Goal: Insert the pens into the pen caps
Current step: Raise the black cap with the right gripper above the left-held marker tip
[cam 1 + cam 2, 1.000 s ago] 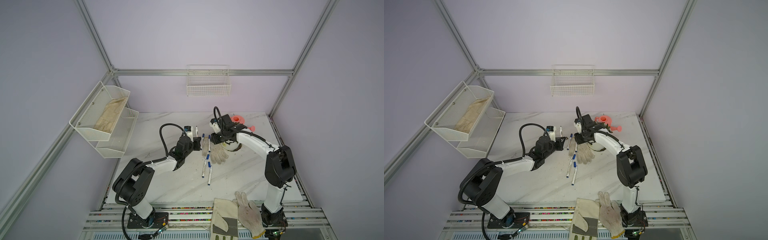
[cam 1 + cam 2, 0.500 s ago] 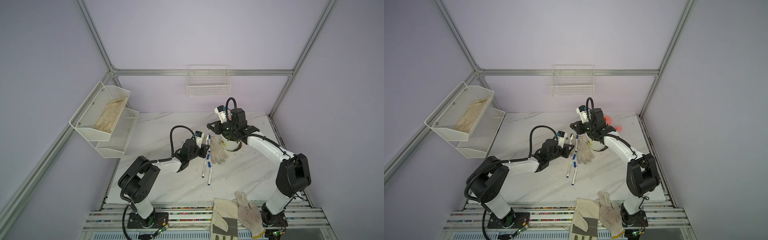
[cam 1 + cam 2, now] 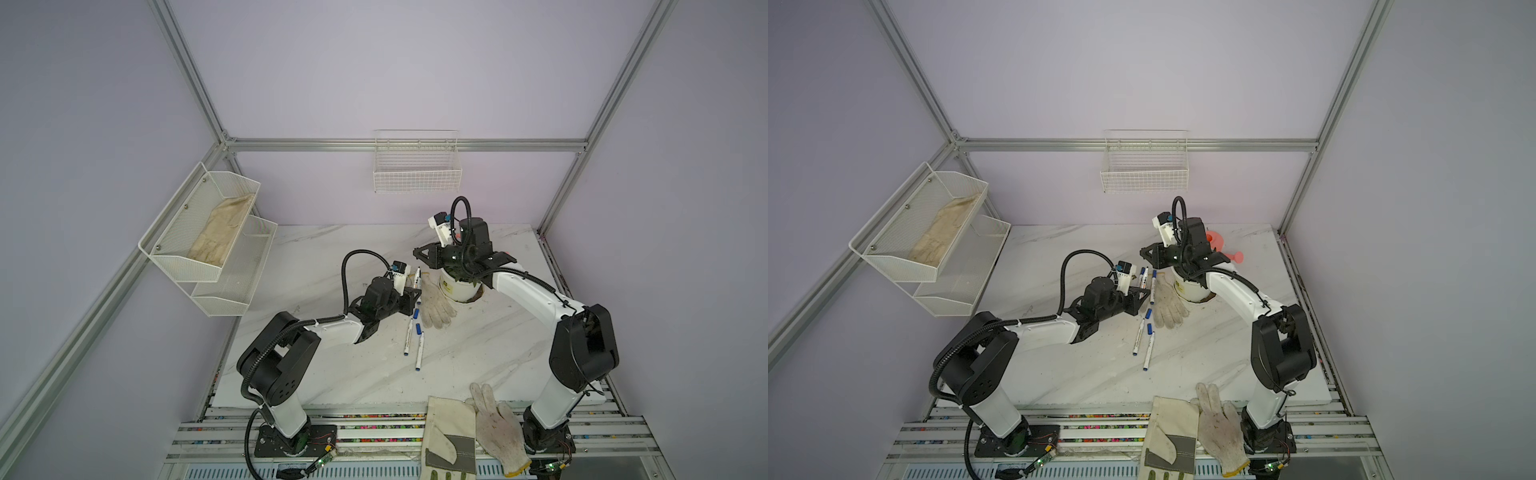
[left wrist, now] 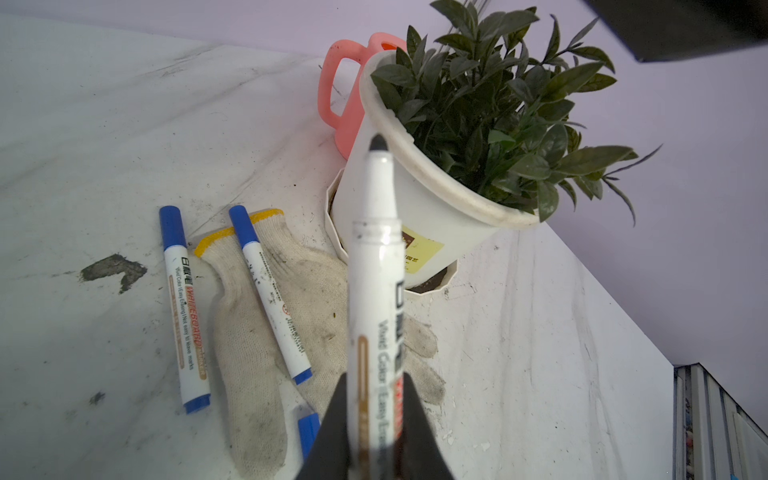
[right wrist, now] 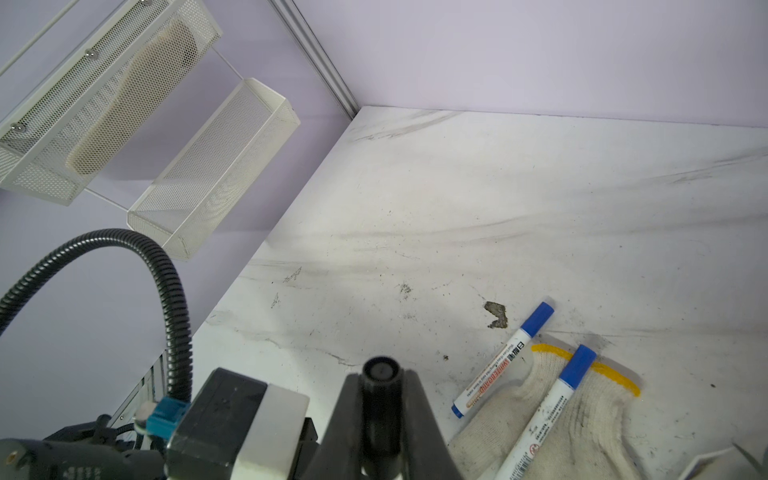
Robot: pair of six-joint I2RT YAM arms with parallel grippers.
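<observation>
Uncapped pen point(image 4: 376, 291): slim white plastic barrel with printed lettering, tapered neck and a dark rounded nib. It is clamped between the black fingers of the left tool point(image 4: 374, 399), with the nib raised toward the plant pot.

Black cap point(image 5: 380, 399): a short smooth tube, its round end facing the wrist camera, clamped in the right tool point(image 5: 380, 415). In both top views this tool is held above the surface, just beyond the pen. Cap and nib are apart.

A blue-capped pen point(image 4: 183, 307) lies flat on the bare surface. A second blue-capped pen point(image 4: 270, 295) lies across a soiled, cream knitted glove point(image 4: 249, 332) with a yellow cuff. Two further pens point(image 3: 409, 336) lie nearly parallel, nearer than the glove.

Just right of the glove is a white tapered pot point(image 4: 415, 216) with dark green leaves, and a pink plastic watering can point(image 4: 336, 95) stands behind it.

The surface point(image 3: 332, 374) is white marble-patterned slab, scuffed and stained. The walls are pale lilac with aluminium framing. A white mesh shelf point(image 3: 208, 232) on the left holds a glove. A wire basket point(image 3: 417, 166) hangs on the far wall.
</observation>
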